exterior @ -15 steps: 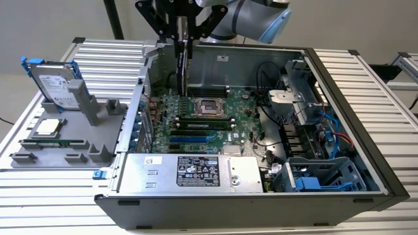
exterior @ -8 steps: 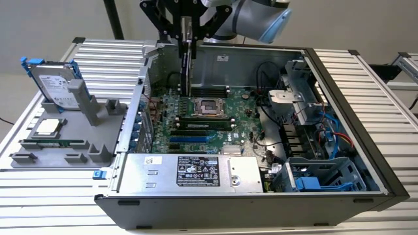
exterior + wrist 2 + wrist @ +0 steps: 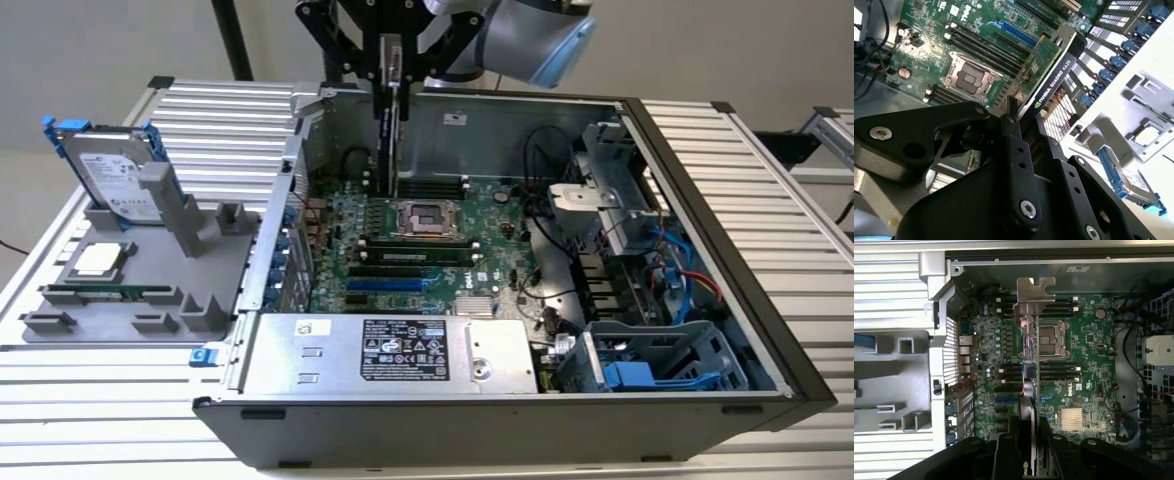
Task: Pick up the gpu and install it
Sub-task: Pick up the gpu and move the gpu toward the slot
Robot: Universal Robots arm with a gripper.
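Your pincer (image 3: 1026,119) grips the gpu (image 3: 1055,70), its fingers closed against both faces. The card juts out edge-on past the fingertips, silver bracket farthest out. Beyond it lies the green motherboard (image 3: 441,245) inside the open computer case (image 3: 534,430).

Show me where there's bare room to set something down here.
Free: ribbed table on the exterior view's right of the case, and the strip beyond the grey tray. Crowded: the tray and the case, where the fingers hold the gpu.
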